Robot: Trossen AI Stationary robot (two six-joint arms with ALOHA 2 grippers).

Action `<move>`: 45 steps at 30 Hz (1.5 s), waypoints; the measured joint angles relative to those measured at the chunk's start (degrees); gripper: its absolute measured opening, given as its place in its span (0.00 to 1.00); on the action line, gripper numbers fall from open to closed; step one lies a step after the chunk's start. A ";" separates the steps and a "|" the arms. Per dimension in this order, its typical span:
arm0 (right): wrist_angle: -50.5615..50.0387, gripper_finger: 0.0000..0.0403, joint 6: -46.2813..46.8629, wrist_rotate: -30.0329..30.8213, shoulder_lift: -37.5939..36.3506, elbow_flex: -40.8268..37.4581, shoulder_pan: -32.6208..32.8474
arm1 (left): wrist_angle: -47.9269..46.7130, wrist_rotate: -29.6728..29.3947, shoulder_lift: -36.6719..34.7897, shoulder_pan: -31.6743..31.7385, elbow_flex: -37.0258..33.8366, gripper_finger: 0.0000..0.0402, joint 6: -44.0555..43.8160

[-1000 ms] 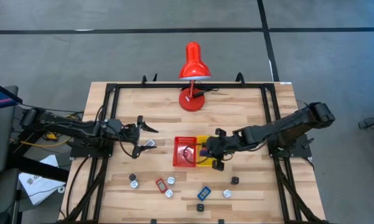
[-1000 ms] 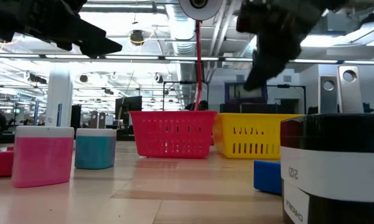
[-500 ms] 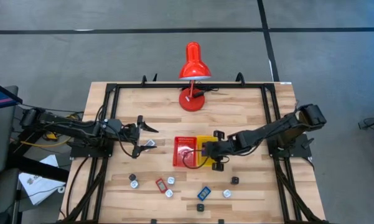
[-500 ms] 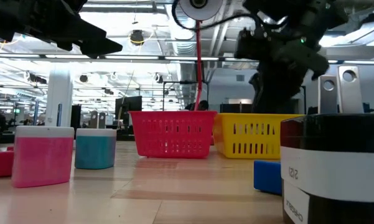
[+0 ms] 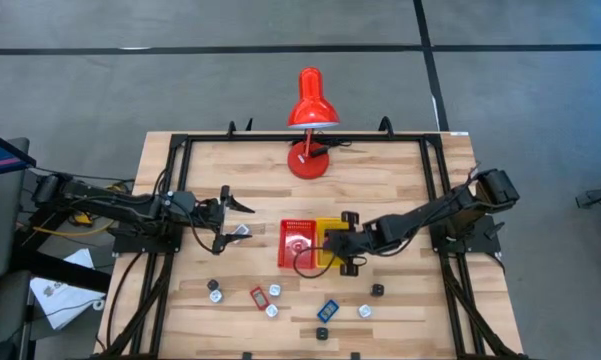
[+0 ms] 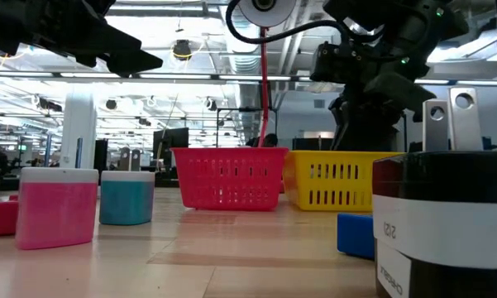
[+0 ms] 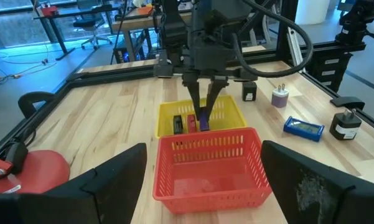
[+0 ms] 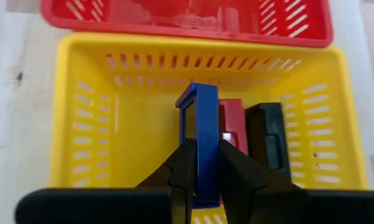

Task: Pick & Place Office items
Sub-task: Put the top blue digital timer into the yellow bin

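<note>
My right gripper [image 5: 332, 246] reaches down into the yellow basket [image 8: 87, 124] and is shut on a blue flat rectangle [image 8: 199, 134]. Beside the blue rectangle, a red flat rectangle [image 8: 233, 121] and a black one [image 8: 267, 134] stand on edge in the same basket. The red basket [image 5: 297, 243] adjoins it on the table's left side. Several small office items lie loose on the near part of the table, among them a red rectangle [image 5: 259, 297] and another blue one [image 5: 328, 310]. My left gripper [image 5: 242, 218] waits open left of the baskets, above the table. My right gripper pinches the blue rectangle's two broad faces [image 8: 202, 162] between its two fingers [image 8: 185, 163]. The fingers come from above, slanting down. The rectangle stands on edge, upright, its lower part [image 7: 203, 122] down inside the yellow basket; whether it touches the basket floor I cannot tell.
A red desk lamp [image 5: 309, 122] stands at the table's far edge. A black frame [image 5: 180, 150] runs round the table. Small white and black knob-like pieces [image 5: 364, 311] lie near the front edge. A black-and-white cylinder [image 6: 446, 223] and pink and teal pieces [image 6: 56, 205] stand close to the low camera.
My right gripper has gone down into the yellow basket with the blue rectangle, shifting a little toward the table's left and rolling somewhat. It has stayed shut on the rectangle.
</note>
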 joint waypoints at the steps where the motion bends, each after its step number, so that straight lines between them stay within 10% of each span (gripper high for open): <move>1: 0.00 0.12 0.24 -0.08 0.00 0.00 0.07 | 0.00 0.01 0.00 0.00 0.00 0.77 0.00; 33: 5.79 0.14 3.03 1.17 -0.11 -3.93 2.14 | -0.02 0.01 0.00 0.00 0.00 0.77 -0.25; 45: 5.79 0.29 3.03 1.17 -0.13 -3.93 2.14 | -0.02 0.04 0.00 -0.02 0.00 0.77 -0.46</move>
